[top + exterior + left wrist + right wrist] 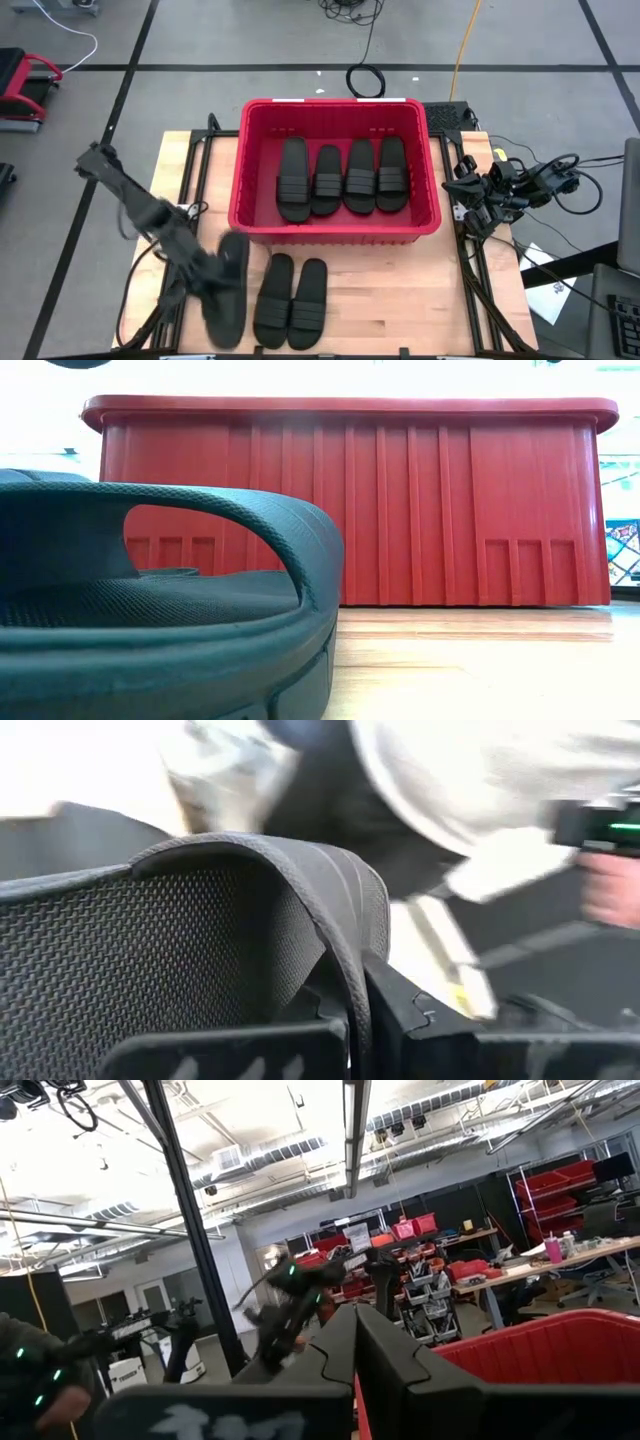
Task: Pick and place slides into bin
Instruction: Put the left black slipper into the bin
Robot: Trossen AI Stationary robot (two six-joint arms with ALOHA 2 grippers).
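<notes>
The left gripper (222, 285) was clamped on a black slide (228, 290), lifting it for the red bin (262, 232), where four slides (342, 178) already lay abreast (two more waited nearby). The right gripper (468, 192) rested closed at the table's edge.

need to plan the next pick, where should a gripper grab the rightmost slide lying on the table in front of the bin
Probably the ribbed strap of the rightmost slide, coming straight down: it lies flat, sole down, strap arching above the footbed. One finger under the strap, one over. Its right edge is free; the neighbouring slide crowds its left.
</notes>
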